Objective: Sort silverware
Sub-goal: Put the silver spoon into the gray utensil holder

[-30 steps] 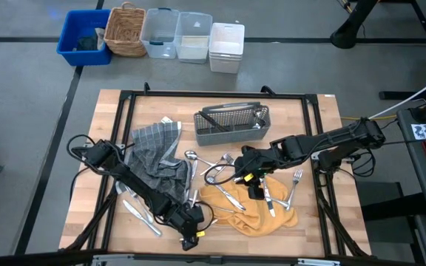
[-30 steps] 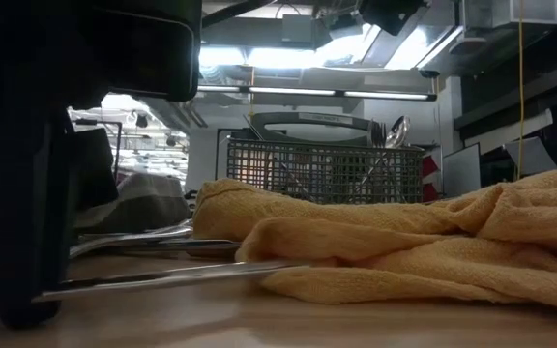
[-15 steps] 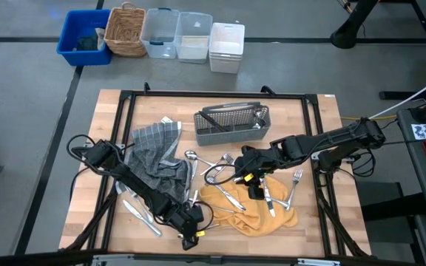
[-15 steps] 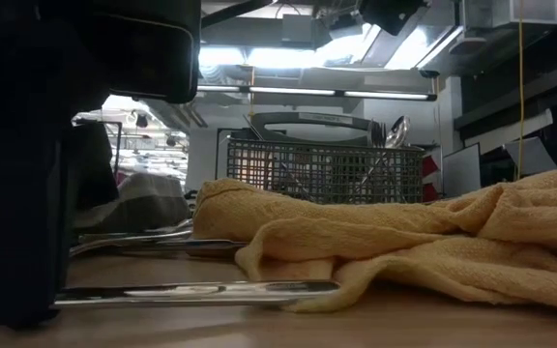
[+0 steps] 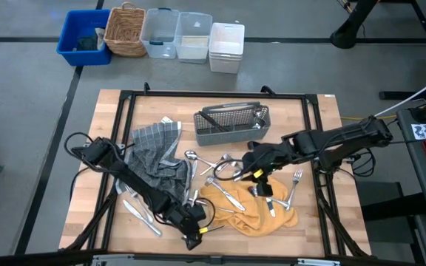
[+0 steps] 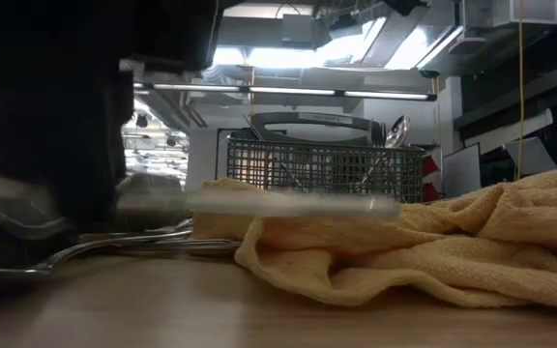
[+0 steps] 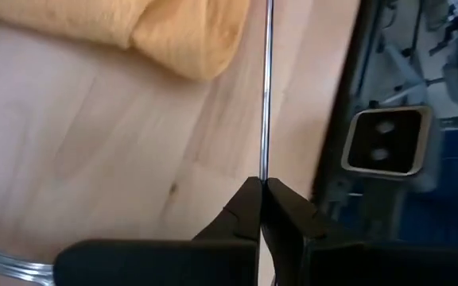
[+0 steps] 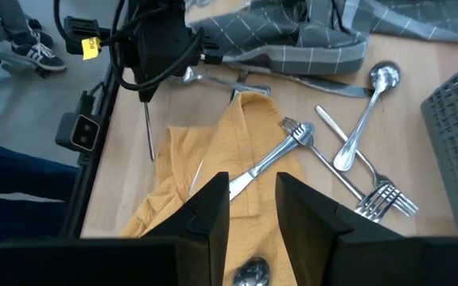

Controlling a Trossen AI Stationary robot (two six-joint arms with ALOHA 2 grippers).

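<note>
My left gripper is at the table's near edge, left of the yellow cloth, and is shut on a slim silver piece of silverware. That piece shows as a blurred level bar in the low view. My right gripper is open above the yellow cloth, its fingers over loose forks and a knife. More silverware lies flat on the wood: a spoon, forks, and pieces at the left. My left gripper pinches one end of the slim piece between its two fingertips. The fingers slant down and point toward the table's right edge, along the piece. The piece sticks straight out ahead of them, parallel to the near edge, lifted clear of the wood.
A grey mesh caddy stands at the far middle with a few pieces at its right end. A grey checked cloth lies crumpled at the left. Black frame rails run around the table. Bins and a basket stand beyond the far edge.
My left gripper has shut on the slim piece by the yellow cloth's near edge and raised it off the wood, so it now hangs level in the air. My right gripper has shifted a little toward the table's right edge.
</note>
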